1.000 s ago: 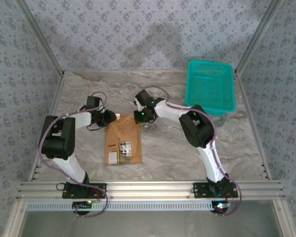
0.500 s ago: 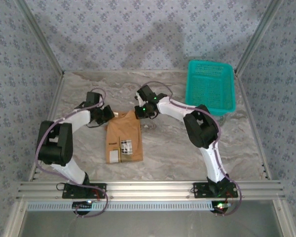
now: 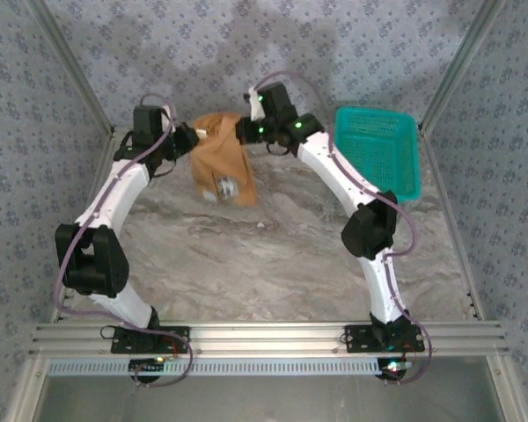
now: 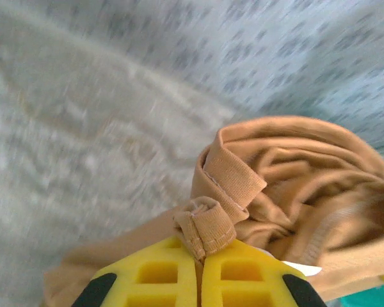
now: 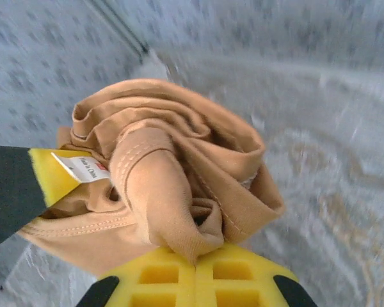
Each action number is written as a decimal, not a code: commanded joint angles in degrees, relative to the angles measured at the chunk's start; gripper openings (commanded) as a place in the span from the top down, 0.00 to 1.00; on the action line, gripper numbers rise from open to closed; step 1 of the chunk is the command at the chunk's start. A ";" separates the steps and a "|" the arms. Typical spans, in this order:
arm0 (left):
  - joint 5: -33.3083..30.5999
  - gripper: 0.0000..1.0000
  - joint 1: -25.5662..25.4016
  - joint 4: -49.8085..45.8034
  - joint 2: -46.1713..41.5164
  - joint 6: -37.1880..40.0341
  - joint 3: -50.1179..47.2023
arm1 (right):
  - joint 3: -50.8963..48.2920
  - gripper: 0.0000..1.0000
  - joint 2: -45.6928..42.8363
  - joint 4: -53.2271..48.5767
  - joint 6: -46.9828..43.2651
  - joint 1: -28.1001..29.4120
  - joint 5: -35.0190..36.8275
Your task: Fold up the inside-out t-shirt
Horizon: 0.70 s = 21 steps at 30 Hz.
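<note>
The inside-out t-shirt (image 3: 222, 160), a tan bundle of soft cloth, hangs bunched in the air over the far part of the marbled table (image 3: 246, 264), close to the patterned back wall (image 3: 246, 53). It is strung between the two arms, its upper edge stretched from one gripper to the other and its lower folds drooping towards the table. A whitish label (image 3: 224, 186) shows on the hanging part; in the right wrist view a small white tag sticks out of the gathered cloth.

The left gripper (image 4: 201, 262) has its yellow pads pressed together on a rolled, ribbed edge of the shirt, with no gap showing between them. The right gripper (image 5: 195, 265) is likewise clamped tight on a thick fold of the fabric, which billows out just beyond its fingertips.

Both white arms reach up and away from their bases at the near rail, meeting at the garment. A teal mesh basket (image 3: 374, 112) sits at the far right of the table, well apart from the shirt.
</note>
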 commanded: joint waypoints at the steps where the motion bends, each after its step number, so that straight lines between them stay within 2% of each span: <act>1: 1.25 1.00 -0.04 4.28 -4.23 1.34 -2.86 | 0.40 1.00 -1.78 -4.72 -2.82 -0.38 -1.35; 7: 0.08 1.00 -2.63 17.89 -13.08 -2.24 -28.17 | -32.49 1.00 -13.12 10.90 0.19 2.59 -3.33; 11: -3.66 1.00 -5.79 20.74 -18.58 -3.60 -41.09 | -48.67 1.00 -17.14 18.93 3.67 6.09 -1.88; 16: -6.71 1.00 -6.49 15.14 -21.25 -0.18 -41.58 | -51.90 1.00 -16.50 19.25 4.57 6.46 -0.29; 21: -9.24 1.00 -6.19 10.64 -16.36 3.79 -35.60 | -46.65 1.00 -13.62 17.01 3.95 5.43 0.97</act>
